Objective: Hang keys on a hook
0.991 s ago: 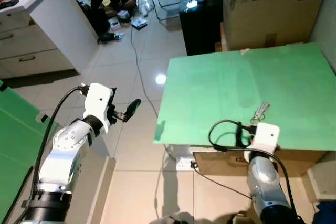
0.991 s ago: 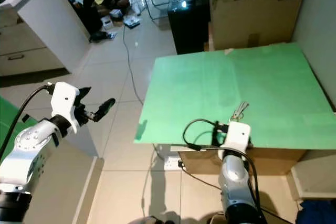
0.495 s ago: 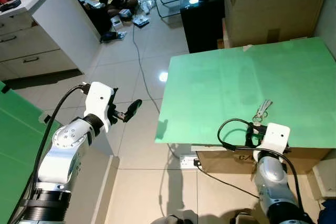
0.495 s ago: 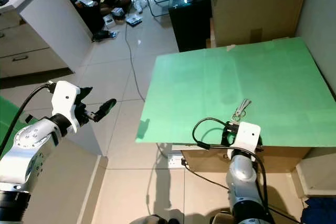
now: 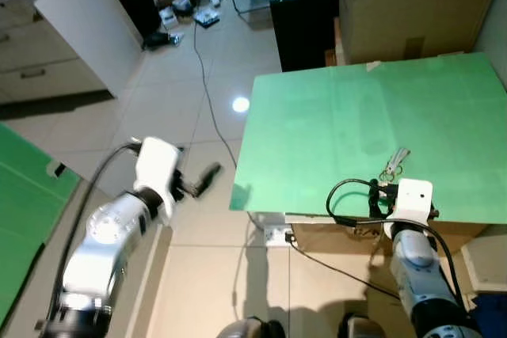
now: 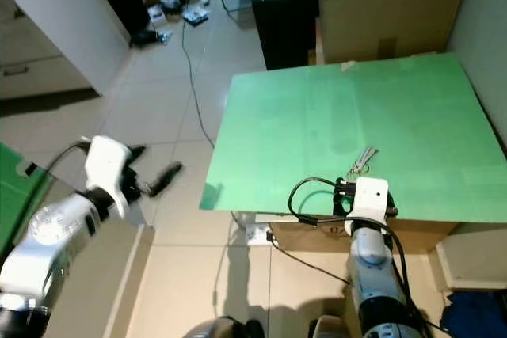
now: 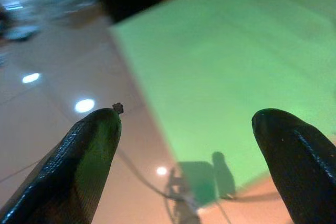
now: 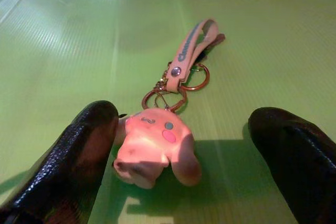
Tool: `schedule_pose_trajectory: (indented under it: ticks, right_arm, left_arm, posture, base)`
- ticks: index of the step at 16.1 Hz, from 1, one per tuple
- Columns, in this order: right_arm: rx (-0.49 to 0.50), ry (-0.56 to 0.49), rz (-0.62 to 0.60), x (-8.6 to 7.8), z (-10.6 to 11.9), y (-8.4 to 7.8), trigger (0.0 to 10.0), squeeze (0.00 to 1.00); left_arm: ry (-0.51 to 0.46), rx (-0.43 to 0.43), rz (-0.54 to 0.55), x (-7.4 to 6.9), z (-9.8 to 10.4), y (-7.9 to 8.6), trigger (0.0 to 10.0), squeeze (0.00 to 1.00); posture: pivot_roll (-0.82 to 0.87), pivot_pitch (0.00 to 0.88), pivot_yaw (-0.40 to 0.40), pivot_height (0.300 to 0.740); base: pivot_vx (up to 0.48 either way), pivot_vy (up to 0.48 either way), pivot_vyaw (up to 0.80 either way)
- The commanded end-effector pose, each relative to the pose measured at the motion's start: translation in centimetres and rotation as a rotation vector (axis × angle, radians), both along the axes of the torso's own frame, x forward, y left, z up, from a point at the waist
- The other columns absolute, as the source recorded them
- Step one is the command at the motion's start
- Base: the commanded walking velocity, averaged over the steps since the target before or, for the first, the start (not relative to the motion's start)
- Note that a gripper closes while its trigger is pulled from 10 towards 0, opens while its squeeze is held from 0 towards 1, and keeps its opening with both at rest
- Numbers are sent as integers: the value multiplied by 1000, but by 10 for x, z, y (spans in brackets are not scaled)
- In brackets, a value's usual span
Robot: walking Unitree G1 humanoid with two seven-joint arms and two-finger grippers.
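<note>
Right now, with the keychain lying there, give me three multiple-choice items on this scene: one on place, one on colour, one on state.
1. Where does the keychain lie?
A. On the tiled floor
B. On the green table, near its front edge
C. On the cardboard box

2. What colour is the keychain's figure charm?
A. Pink
B. Blue
C. Black

3. How does the right pincer stand?
A. Shut on the keychain
B. Shut, away from the table
C. Open, one finger on each side of the charm

Answers:
1. B: the head views show it on the green top just ahead of the right wrist.
2. A: the right wrist view shows a pink figure with a pink strap and metal rings.
3. C: the two black fingers are spread wide, with the charm lying on the table between them.
</note>
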State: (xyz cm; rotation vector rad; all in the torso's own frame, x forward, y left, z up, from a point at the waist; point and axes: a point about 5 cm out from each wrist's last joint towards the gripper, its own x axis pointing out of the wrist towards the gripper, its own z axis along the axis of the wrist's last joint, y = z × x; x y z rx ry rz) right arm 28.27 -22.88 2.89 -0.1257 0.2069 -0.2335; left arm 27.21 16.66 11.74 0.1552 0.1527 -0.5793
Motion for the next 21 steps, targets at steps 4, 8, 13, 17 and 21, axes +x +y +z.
schedule_pose_trajectory:
  ticks: [4,8,13,17,21]
  right_arm:
    - [-10,24,103,3,-2,10,10000,0]
    - [5,5,133,7,2,9,10000,0]
    - [62,-26,137,17,9,9,10000,0]
    - [101,-48,157,23,11,14,10000,0]
    - [79,-47,182,28,15,16,0,0]
  left_arm:
    - [44,61,-195,-22,-20,-17,10000,0]
    - [19,56,-253,-31,-23,-31,10000,0]
    - [-11,72,-407,-47,-15,-33,10000,0]
    - [-19,73,-408,-51,-10,-32,10000,0]
    - [-1,75,-420,-55,-11,-28,10000,0]
  posture:
    - [34,212,215,740]
    - [11,236,211,740]
    - [58,267,216,740]
    - [78,284,221,740]
    - [83,295,219,740]
  base:
    - [0,0,0]
    - [0,0,0]
    - [0,0,0]
    - [0,0,0]
    - [0,0,0]
